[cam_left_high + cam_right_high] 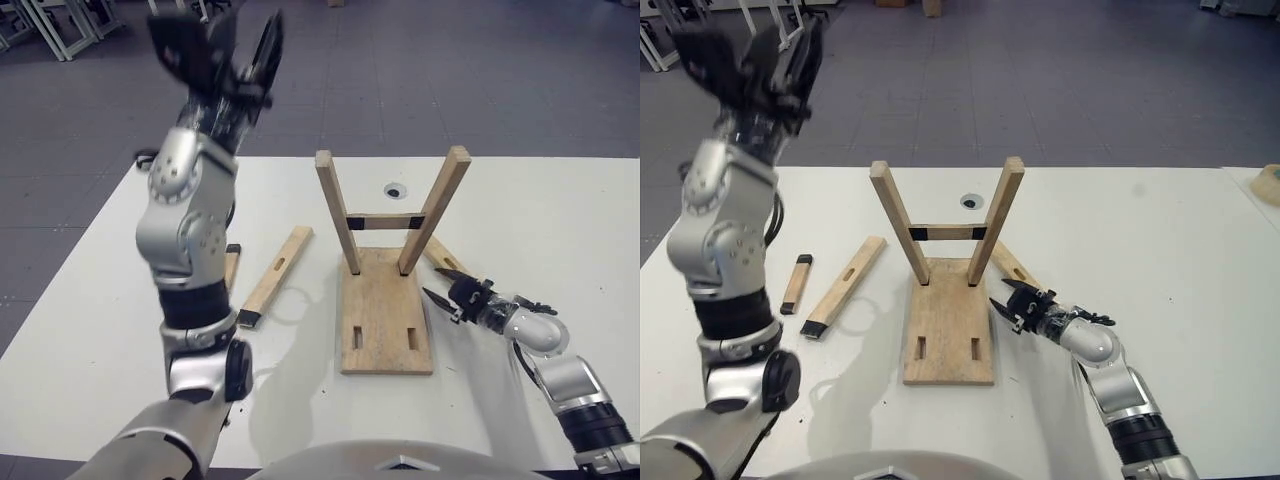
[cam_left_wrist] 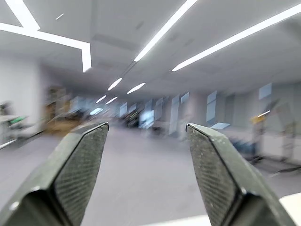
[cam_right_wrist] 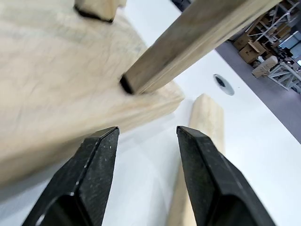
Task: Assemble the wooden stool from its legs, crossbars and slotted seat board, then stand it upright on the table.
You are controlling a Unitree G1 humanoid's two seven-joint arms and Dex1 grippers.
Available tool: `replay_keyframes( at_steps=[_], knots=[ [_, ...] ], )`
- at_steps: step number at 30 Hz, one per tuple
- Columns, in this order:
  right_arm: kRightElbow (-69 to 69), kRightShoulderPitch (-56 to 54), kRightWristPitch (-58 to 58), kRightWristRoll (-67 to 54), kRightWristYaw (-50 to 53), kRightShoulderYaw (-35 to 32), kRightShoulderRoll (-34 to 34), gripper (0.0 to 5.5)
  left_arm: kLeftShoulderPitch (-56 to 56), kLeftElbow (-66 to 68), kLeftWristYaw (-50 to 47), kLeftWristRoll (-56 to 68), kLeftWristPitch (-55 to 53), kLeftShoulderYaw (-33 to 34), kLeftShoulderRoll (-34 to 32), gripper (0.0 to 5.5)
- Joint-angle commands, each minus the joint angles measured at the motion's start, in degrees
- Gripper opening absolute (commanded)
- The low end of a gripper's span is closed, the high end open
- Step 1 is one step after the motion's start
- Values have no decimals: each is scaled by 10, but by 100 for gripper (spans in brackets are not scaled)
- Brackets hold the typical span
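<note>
Right pincer (image 3: 146, 129) and left pincer (image 2: 146, 127) both spread, gripping nothing.
Your right pincer lies low on the table (image 1: 560, 220), which reaches wide to its right; the seat (image 1: 385, 320) with two upright legs (image 1: 338, 210) sits just left, a loose leg (image 3: 204, 117) just beyond. Left pincer hangs high.

You have:
- Slotted seat board (image 1: 385, 325), flat on the bench (image 1: 560, 230).
- Left leg (image 1: 338, 212) and right leg (image 1: 433, 210), standing in its far slots, joined by a crossbar (image 1: 385, 221).
- Loose leg (image 1: 277, 272) and short bar (image 1: 796, 283), flat, to the left.
- Another piece (image 1: 1012, 265), just beside the board's right edge.
</note>
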State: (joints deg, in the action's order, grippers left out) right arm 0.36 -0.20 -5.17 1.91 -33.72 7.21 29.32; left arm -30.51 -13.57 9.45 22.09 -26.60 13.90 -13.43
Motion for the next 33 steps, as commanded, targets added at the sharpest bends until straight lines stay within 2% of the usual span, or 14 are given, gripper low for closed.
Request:
replay_keyframes(
  at_steps=[1, 5, 7, 11, 20, 30, 33],
  knots=[
    [-52, -13, 85, -68, 23, -42, -36, 227, 134, -28, 1, -34, 14, 22, -26, 306],
    [-87, -16, 149, -92, 44, -57, -52, 227, 306, 2, 31, -73, 86, 32, -31, 306],
    [-97, -14, 161, -91, 45, -53, -50, 227, 357, 10, 46, -71, 103, 30, -27, 306],
    [-108, -10, 171, -89, 42, -50, -47, 227, 396, 38, 60, -71, 119, 28, -29, 306],
    [-111, -17, 178, -89, 31, -51, -40, 227, 412, 96, 69, -75, 58, 12, -40, 306],
    [-124, -18, 198, -105, 27, -57, -42, 227, 411, 83, 56, -66, -62, 0, -45, 138],
    [-135, -18, 248, -138, 16, -69, -38, 227, 404, 78, 53, -77, -63, -13, -51, 132]
  ],
)
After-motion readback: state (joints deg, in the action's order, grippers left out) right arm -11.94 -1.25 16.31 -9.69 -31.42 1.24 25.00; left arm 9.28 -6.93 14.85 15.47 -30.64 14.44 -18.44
